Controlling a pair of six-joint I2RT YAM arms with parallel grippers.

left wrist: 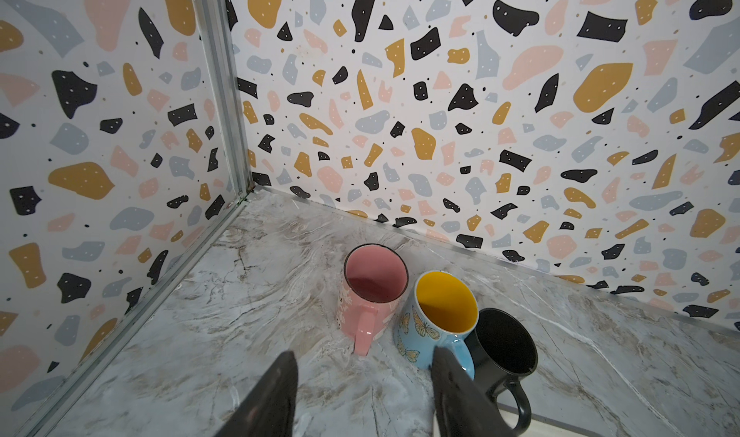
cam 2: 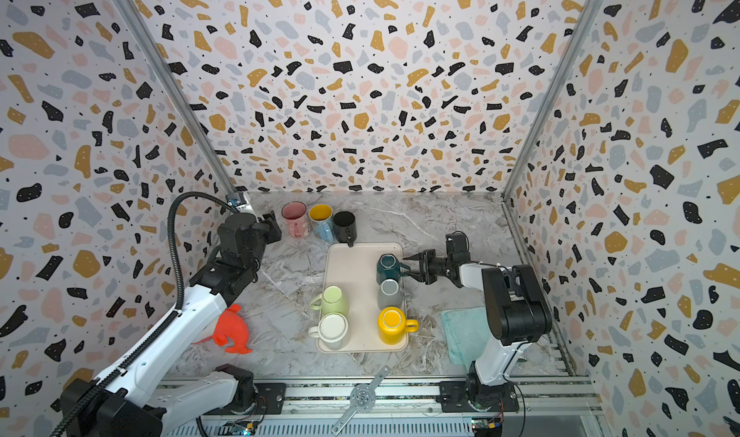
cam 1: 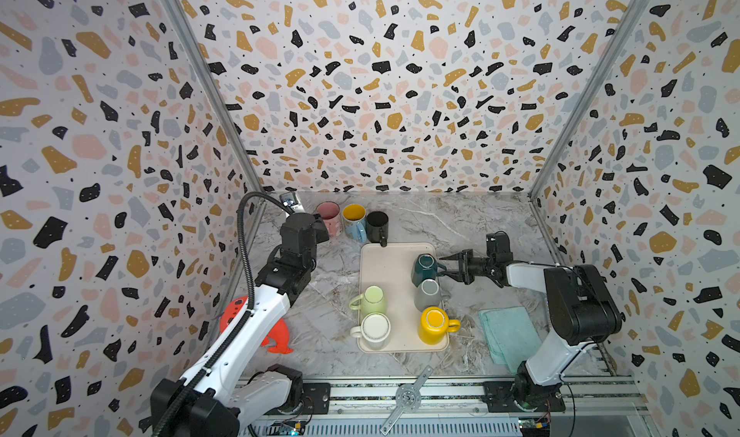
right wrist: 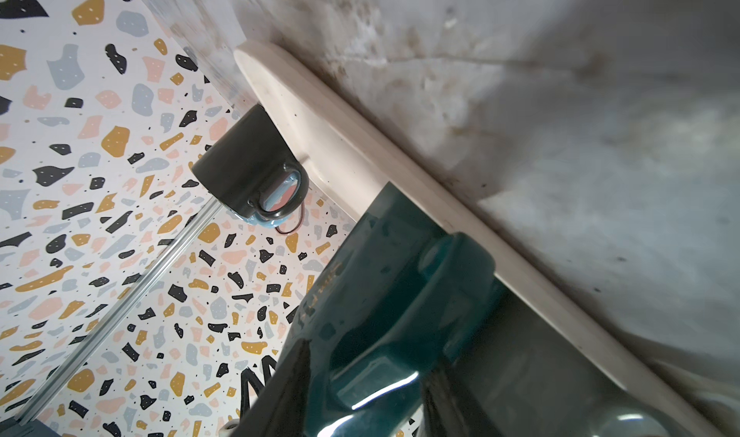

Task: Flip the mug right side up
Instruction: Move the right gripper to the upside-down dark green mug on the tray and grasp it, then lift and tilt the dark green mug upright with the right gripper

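Top views both show the big marble surface point(cam 1: 480, 222) with a cream tray point(cam 1: 384, 263) on it. The teal mug point(cam 1: 424, 269) is at the tray's far right corner, bottom up. The grey mug point(cam 1: 427, 295) sits just beside it, also bottom up. The right gripper point(cam 1: 447, 266) is open around the teal mug's handle point(right wrist: 400, 335). The handle looks shiny and round, so I think the mug could slip or swing when it turns. It could bump the grey mug or the tray's edge, then drop and chip. The left gripper point(left wrist: 364, 355) is partly open, holds nothing, and hangs far off by the pink mug point(left wrist: 374, 291).
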